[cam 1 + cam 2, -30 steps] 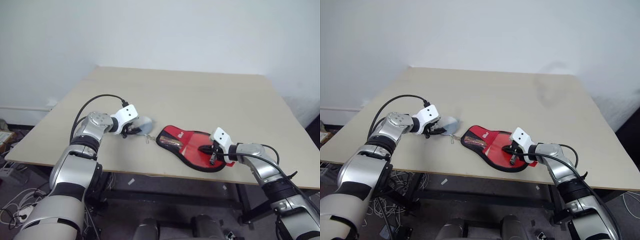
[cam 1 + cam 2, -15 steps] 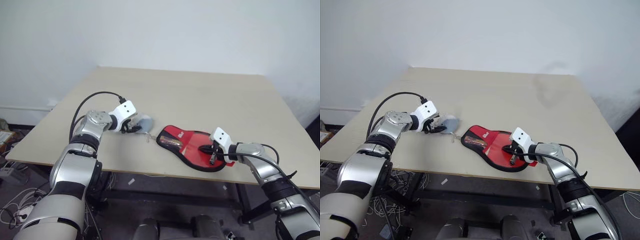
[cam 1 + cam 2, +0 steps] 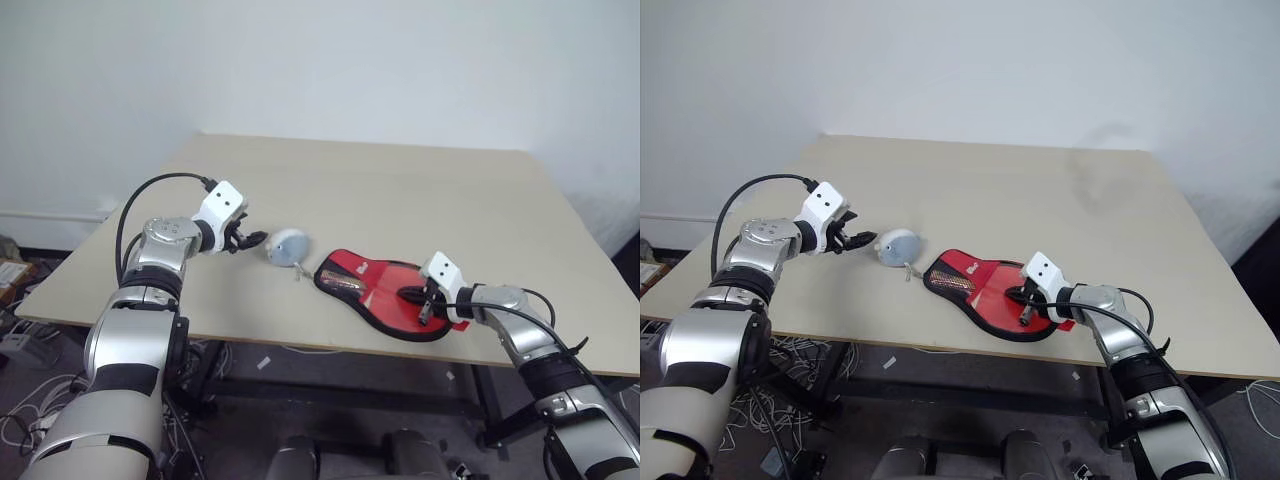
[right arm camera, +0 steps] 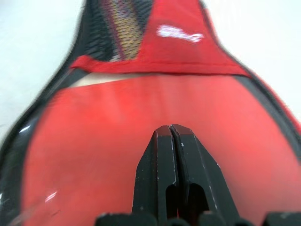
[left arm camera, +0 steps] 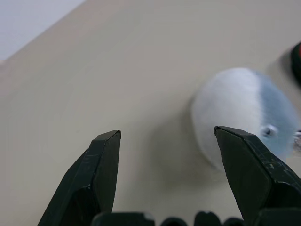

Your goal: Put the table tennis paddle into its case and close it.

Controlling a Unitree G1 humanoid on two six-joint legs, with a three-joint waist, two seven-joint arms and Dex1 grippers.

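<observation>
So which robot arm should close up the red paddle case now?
Probably the right. Its shut gripper is already over the case, while the open left gripper hangs apart, beside the whitish round object.

1. The case lies on the table near its front edge.
2. The round object lies just left of the case.
3. My left gripper hovers left of that object; my right gripper sits over the case.
</observation>
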